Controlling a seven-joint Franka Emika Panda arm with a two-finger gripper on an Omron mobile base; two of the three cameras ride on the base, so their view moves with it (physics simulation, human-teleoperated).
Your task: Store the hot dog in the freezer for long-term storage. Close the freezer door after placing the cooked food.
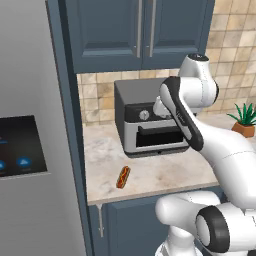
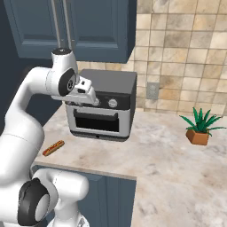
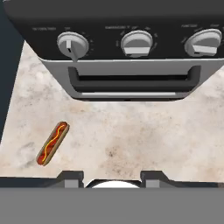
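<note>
One hot dog (image 1: 123, 177) lay on the marble surface (image 1: 160, 172) in my left base view, at about seven o'clock from the toaster oven (image 1: 145, 122), near the front edge. In my right base view it (image 2: 53, 147) sat at eight o'clock from the oven (image 2: 103, 104). Through the hand view I saw my pincer (image 3: 112, 179) wide open, holding nothing, the hot dog (image 3: 53, 143) at ten o'clock.

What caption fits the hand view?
Hot dog lying on the marble counter before a toaster oven, gripper empty above.
</note>
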